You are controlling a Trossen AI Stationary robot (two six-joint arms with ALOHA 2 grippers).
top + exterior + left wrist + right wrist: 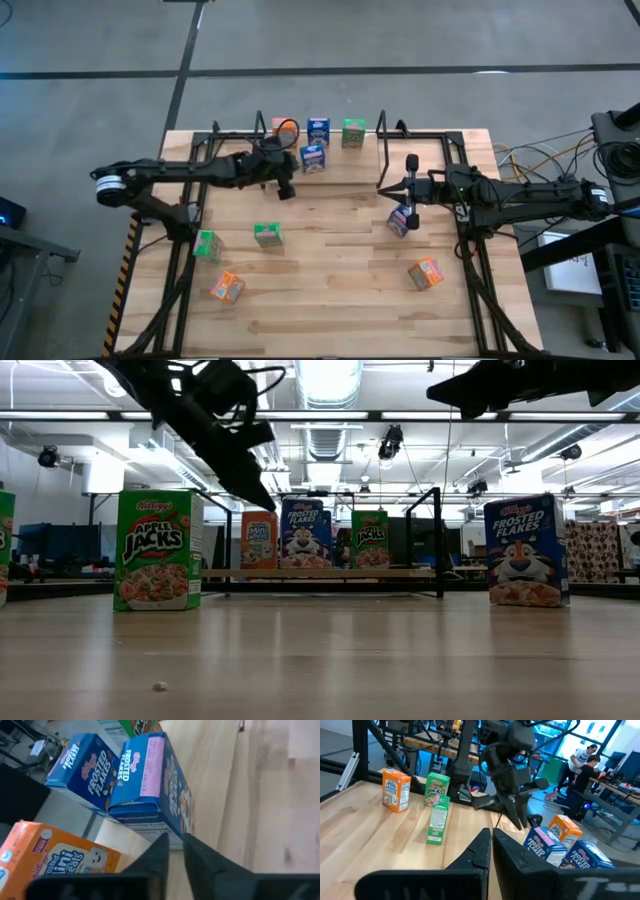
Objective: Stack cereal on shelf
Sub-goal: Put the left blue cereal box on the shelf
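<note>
Left gripper, we see, hangs nearly closed and empty by a blue box on the shelf; right gripper waits closed.

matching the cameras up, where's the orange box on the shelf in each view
high view: orange box at the left end of the shelf.
low view: left of centre, on the shelf.
left wrist view: the picture's lower left corner.
right wrist view: right side, behind the blue boxes.
shared landmark: the blue boxes right beside it.
</note>
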